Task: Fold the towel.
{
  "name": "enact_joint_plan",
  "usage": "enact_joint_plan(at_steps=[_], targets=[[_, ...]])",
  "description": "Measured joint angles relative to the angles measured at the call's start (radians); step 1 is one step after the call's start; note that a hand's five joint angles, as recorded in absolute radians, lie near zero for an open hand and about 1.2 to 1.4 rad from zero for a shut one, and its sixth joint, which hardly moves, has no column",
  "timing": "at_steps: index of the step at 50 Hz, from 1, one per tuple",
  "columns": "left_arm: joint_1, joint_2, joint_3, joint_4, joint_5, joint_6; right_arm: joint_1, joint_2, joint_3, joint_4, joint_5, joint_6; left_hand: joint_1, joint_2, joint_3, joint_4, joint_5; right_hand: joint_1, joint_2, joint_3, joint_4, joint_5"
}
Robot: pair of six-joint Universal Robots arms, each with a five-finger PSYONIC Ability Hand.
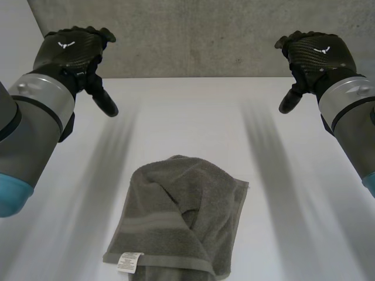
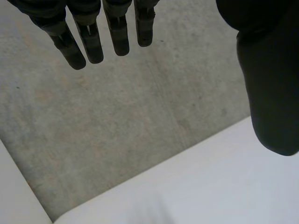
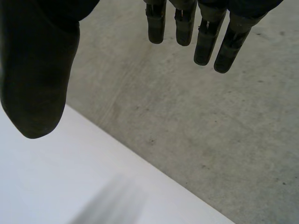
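My left hand hangs in the air with nothing in it, its fingers straight and spread away from the thumb. My right hand matches it, with loose, straight fingers, the thumb held wide, and no grip on anything. Both palms face down, fingers toward the grey wall, with the far edge of the white table beneath them.

The towel lies back toward my body from both hands, well apart from either one. It is a grey, rumpled heap on the table, lying between my arms. My left hand is beyond the towel and off its left side. My right hand is beyond it and off its right side. As far as I can judge, the towel's long axis runs away from me toward the wall, with a hemmed band across it and a white label at its near left corner. Its near end passes out of my head view, so I cannot tell where it finishes.

I judge my left hand a shade nearer the towel than my right, though they are close to even. Either hand must draw back and down to reach the towel's far edge, which is the closest part to them.
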Motion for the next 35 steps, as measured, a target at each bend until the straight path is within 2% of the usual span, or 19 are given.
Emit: enact_joint_plan(at_steps=[3,7,12,15,20,25,30,35], targets=[[-0.005,0.018,-0.039,-0.017,0.029,0.011,-0.001,0.005,-0.002,0.040,-0.037,-0.061,0.000,0.001,0.002,0.000,0.015,0.000,0.000,0.000,0.000,0.000],[-0.014,0.060,-0.146,-0.045,0.117,0.041,-0.002,0.021,0.017,0.128,-0.128,-0.183,0.000,0.001,0.002,0.000,0.018,0.000,0.000,0.000,0.000,0.000],[-0.026,0.121,-0.356,-0.028,0.273,0.104,0.003,0.046,0.103,0.202,-0.259,-0.288,0.000,0.001,0.002,0.000,0.022,0.000,0.000,0.000,0.000,0.000],[-0.030,0.136,-0.447,0.014,0.330,0.135,0.006,0.054,0.166,0.183,-0.311,-0.303,0.000,0.001,0.002,0.000,0.022,0.000,0.000,0.000,0.000,0.000],[-0.044,0.130,-0.608,0.173,0.406,0.198,0.012,0.060,0.318,0.048,-0.390,-0.303,0.001,0.005,0.004,0.002,0.030,0.000,0.000,0.000,0.000,0.000],[-0.073,0.074,-0.683,0.305,0.438,0.229,0.027,0.065,0.420,-0.088,-0.415,-0.293,0.005,0.018,0.024,0.002,0.051,0.000,0.000,0.000,0.000,0.000],[-0.112,-0.031,-0.708,0.375,0.446,0.241,0.073,0.130,0.453,-0.182,-0.392,-0.286,0.094,0.107,0.121,0.093,0.137,0.052,0.025,0.029,0.017,0.054],[-0.128,-0.096,-0.707,0.385,0.441,0.241,0.099,0.197,0.439,-0.200,-0.347,-0.282,0.262,0.270,0.286,0.260,0.294,0.285,0.265,0.272,0.260,0.299]])
